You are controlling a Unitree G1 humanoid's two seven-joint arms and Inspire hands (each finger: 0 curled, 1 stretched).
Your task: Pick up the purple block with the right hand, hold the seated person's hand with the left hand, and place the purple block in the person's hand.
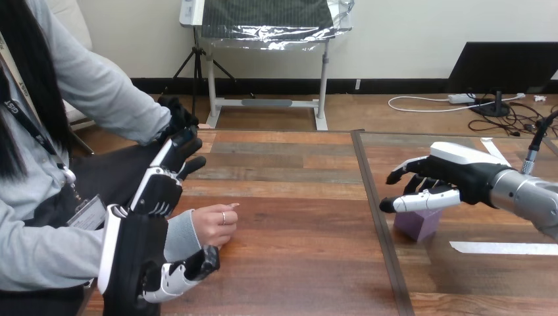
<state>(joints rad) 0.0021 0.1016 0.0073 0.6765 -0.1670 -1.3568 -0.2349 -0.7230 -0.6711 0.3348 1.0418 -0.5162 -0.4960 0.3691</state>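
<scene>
The purple block (pixel 420 226) stands on the table at the right. My right hand (pixel 460 176) hovers just over it, open, fingers stretched to the left and thumb lying across the block's top edge; I cannot tell whether it touches. My left hand (pixel 135 247) is at the lower left, open, its fingers (pixel 170 164) pointing up and away and its thumb (pixel 187 270) reaching in front of the person's grey-sleeved wrist (pixel 181 234). The wrist lies beyond thumb and fingers. The person's hand (pixel 216 224) is loosely curled on the table, holding nothing.
A seam (pixel 380 224) between two tabletops runs front to back just left of the block. A white tape strip (pixel 503 248) lies right of the block, another (pixel 493 150) at the far right. The person sits at the left side.
</scene>
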